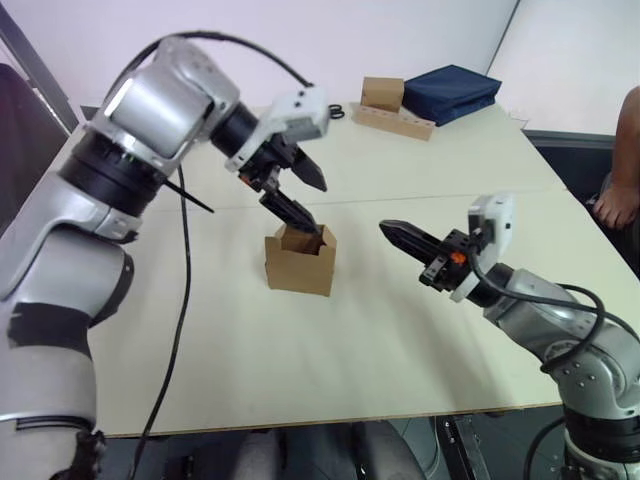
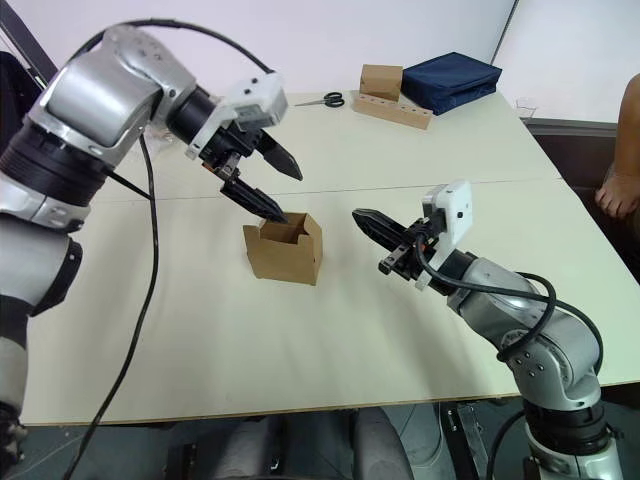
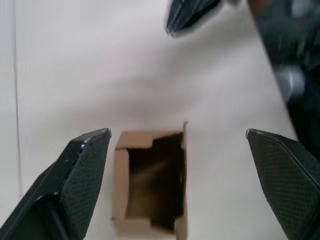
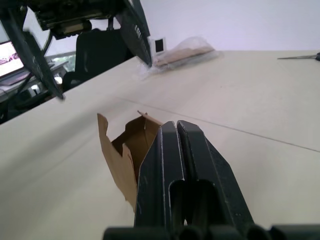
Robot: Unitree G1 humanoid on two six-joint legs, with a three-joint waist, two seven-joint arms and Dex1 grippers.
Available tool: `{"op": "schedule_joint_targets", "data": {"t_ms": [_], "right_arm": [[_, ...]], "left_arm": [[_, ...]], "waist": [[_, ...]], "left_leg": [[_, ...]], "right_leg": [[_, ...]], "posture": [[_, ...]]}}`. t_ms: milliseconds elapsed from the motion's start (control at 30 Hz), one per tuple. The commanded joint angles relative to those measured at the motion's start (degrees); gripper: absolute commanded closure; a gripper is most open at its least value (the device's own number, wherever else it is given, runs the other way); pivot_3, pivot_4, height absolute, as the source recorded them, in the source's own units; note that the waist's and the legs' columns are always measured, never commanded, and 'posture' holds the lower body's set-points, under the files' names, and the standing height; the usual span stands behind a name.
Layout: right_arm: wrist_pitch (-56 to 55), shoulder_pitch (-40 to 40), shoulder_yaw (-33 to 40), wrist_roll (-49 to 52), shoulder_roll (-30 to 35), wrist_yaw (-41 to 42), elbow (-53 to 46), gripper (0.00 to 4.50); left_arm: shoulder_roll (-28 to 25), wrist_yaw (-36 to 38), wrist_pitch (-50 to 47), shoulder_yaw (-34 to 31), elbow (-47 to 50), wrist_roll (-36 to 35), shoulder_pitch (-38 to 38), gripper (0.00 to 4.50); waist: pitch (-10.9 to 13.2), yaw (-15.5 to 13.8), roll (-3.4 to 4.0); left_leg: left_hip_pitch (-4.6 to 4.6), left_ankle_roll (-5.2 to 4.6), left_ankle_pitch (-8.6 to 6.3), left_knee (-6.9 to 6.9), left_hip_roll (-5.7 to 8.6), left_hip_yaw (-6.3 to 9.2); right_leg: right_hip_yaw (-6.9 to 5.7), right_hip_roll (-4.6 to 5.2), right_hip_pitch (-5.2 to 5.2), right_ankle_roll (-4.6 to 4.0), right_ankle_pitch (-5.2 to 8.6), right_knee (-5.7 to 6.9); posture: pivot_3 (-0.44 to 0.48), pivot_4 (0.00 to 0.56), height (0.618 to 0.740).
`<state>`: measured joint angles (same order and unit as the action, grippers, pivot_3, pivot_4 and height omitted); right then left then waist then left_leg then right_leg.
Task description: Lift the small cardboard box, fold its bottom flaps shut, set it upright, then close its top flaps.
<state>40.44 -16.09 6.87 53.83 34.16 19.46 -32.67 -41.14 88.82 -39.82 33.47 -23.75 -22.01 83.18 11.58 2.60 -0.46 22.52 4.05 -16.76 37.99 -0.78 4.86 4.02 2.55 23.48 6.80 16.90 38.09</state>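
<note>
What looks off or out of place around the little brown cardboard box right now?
Nothing is damaged or spilled. The small brown cardboard box stands upright on the pale table with its top flaps open; one flap edge looks slightly ragged.

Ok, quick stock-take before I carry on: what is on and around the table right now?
small cardboard box: one, plain brown, upright mid-table with its top open, flaps standing.
table: one, pale cream, a seam running across it.
second cardboard box: one, brown, far edge, on a long flat cardboard strip.
folded cloth: one, dark blue, far edge beside that box.
scissors: one pair, dark handles, far edge.
plastic-wrapped bundle: one, brown in clear film, near a table edge.
person's hand: one, at the robot's right of the table.
left hand: fingers open, both fingertips in the air above the box.
right hand: fingers shut, pointing at the box, apart from it.
</note>
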Motion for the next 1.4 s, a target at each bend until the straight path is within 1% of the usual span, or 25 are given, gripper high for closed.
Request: {"op": "schedule_joint_targets", "data": {"t_ms": [33, 67, 133, 233, 267, 333, 400, 433, 567, 600, 633, 800, 967, 1167, 1267, 1400], "right_arm": [[-2.18, -1.49, -1.66, -4.17, -0.79, 1.83, 0.99, 4.50], [-2.31, -1.54, -1.82, -4.81, -0.87, 2.08, 1.17, 4.50], [-2.69, -2.14, -2.56, -6.60, -1.42, 2.26, 2.31, 4.50], [-3.09, -2.47, -3.95, -9.54, -1.79, 2.82, 3.29, 4.50], [-3.07, -2.48, -4.26, -10.15, -1.97, 2.89, 3.37, 4.50], [-2.86, -2.60, -4.61, -10.88, -2.52, 2.99, 3.46, 4.50], [-2.57, -3.09, -4.97, -11.68, -3.22, 2.82, 3.80, 4.50], [-2.51, -3.41, -5.09, -12.10, -3.60, 2.68, 4.12, 4.50], [-2.58, -4.42, -7.08, -16.48, -3.98, 2.06, 5.91, 4.50], [-2.63, -4.57, -7.77, -17.73, -4.15, 1.82, 6.56, 4.50], [-2.68, -4.74, -8.76, -19.43, -4.36, 1.35, 7.50, 4.50], [-2.64, -5.12, -12.62, -25.65, -5.79, 0.34, 10.73, 4.50], [-1.65, -5.41, -14.97, -28.22, -7.38, 1.69, 13.02, 4.50], [0.40, -4.18, -17.02, -29.55, -8.04, 3.62, 12.56, 4.50], [1.58, -4.05, -17.40, -29.33, -8.13, 5.11, 12.44, 4.50], [4.32, -3.57, -16.78, -28.19, -8.05, 6.11, 10.61, 4.50]], "left_arm": [[0.85, -6.23, -2.92, -13.82, 1.66, -4.72, -4.71, 0.06], [1.14, -6.96, -3.75, -15.45, 2.32, -5.15, -5.60, 0.06], [1.92, -9.57, -2.86, -20.94, 4.23, -7.23, -9.71, 0.06], [2.88, -15.65, -1.06, -27.83, 8.06, -8.32, -18.21, 0.06], [3.14, -17.71, -0.44, -29.54, 9.53, -8.16, -21.06, 0.27], [3.77, -21.31, -0.72, -32.58, 12.32, -8.54, -25.54, 0.83], [4.45, -24.73, -0.97, -35.36, 14.77, -9.12, -29.66, 1.71], [4.65, -25.94, 0.32, -36.29, 15.74, -8.72, -31.77, 2.03], [6.26, -32.73, 2.77, -40.03, 17.08, -7.35, -37.84, 3.79], [6.77, -34.20, 3.28, -40.57, 17.35, -7.03, -39.18, 4.17], [7.14, -35.44, 4.75, -40.44, 17.56, -5.96, -40.89, 4.42], [9.68, -40.23, 7.83, -38.62, 18.38, -2.53, -47.67, 4.42], [11.65, -42.24, 11.71, -35.75, 15.98, 1.64, -51.22, 4.42], [11.89, -40.66, 8.91, -33.26, 20.44, 0.84, -55.71, 4.42], [9.77, -36.85, 4.63, -31.87, 24.33, -1.56, -57.77, 4.42], [8.40, -36.69, 0.58, -31.53, 28.75, -2.72, -60.27, 4.42]], "waist": [[0.00, -0.03, -0.01], [0.01, -0.03, -0.02], [0.02, -0.14, -0.03], [-0.03, -0.09, 0.04], [-0.05, -0.08, 0.08], [-0.04, -0.02, 0.06], [-0.02, -0.06, 0.03], [-0.01, -0.08, 0.01], [-0.02, -0.29, 0.01], [-0.04, -0.35, 0.00], [-0.05, -0.30, 0.02], [-0.05, -0.25, 0.01], [-0.06, -0.28, 0.01], [-0.06, -0.15, 0.01], [-0.06, -0.10, 0.01], [-0.07, -0.17, 0.01]], "left_leg": [[0.03, 0.00, 0.00, 0.01, 0.00, 0.01], [0.06, 0.00, 0.00, 0.05, 0.00, 0.00], [0.11, 0.00, 0.00, 0.09, 0.02, 0.00], [0.08, 0.01, 0.01, 0.12, 0.02, -0.02], [0.05, 0.01, 0.01, 0.12, 0.02, -0.02], [-0.04, 0.02, 0.01, 0.09, 0.00, -0.02], [-0.02, 0.03, 0.02, 0.10, -0.01, 0.01], [-0.01, 0.04, 0.02, 0.12, -0.01, 0.01], [0.00, 0.05, 0.03, 0.13, 0.02, -0.01], [0.00, 0.05, 0.03, 0.15, 0.03, -0.01], [-0.01, 0.06, 0.03, 0.14, 0.03, -0.01], [-0.03, 0.06, 0.03, 0.13, 0.03, -0.02], [-0.03, 0.08, 0.05, 0.13, 0.03, -0.02], [-0.04, 0.08, 0.04, 0.11, 0.03, -0.02], [-0.04, 0.08, 0.04, 0.11, 0.03, -0.01], [-0.05, 0.08, 0.04, 0.12, 0.03, -0.01]], "right_leg": [[-0.01, 0.00, 0.01, 0.00, 0.00, -0.02], [-0.01, 0.03, 0.02, 0.01, 0.01, 0.00], [-0.02, 0.06, 0.04, 0.01, 0.00, 0.01], [-0.02, 0.10, 0.03, 0.01, 0.00, 0.04], [-0.02, 0.10, 0.01, 0.01, -0.01, 0.03], [0.01, 0.07, -0.02, 0.01, 0.00, 0.08], [-0.01, 0.06, 0.00, 0.00, -0.01, 0.13], [-0.01, 0.06, 0.01, 0.00, -0.01, 0.13], [-0.02, 0.12, -0.02, 0.01, -0.01, 0.08], [-0.02, 0.14, -0.02, 0.01, -0.01, 0.10], [-0.02, 0.13, -0.03, 0.01, -0.02, 0.09], [-0.02, 0.12, -0.03, 0.01, -0.02, 0.11], [-0.02, 0.13, -0.04, 0.00, -0.02, 0.11], [-0.02, 0.12, -0.03, 0.00, -0.02, 0.10], [-0.02, 0.12, -0.04, 0.00, -0.02, 0.11], [-0.02, 0.12, -0.05, 0.00, -0.02, 0.12]], "posture": [[0.000, 0.150, 0.740], [0.000, 0.150, 0.740], [0.000, 0.150, 0.740], [0.000, 0.150, 0.740], [0.000, 0.150, 0.740], [0.000, 0.150, 0.740], [0.000, 0.150, 0.740], [0.000, 0.150, 0.740], [0.000, 0.150, 0.740], [0.000, 0.150, 0.740], [0.000, 0.150, 0.740], [0.000, 0.150, 0.740], [0.000, 0.150, 0.740], [0.000, 0.150, 0.740], [0.000, 0.150, 0.740], [0.000, 0.150, 0.740]]}}
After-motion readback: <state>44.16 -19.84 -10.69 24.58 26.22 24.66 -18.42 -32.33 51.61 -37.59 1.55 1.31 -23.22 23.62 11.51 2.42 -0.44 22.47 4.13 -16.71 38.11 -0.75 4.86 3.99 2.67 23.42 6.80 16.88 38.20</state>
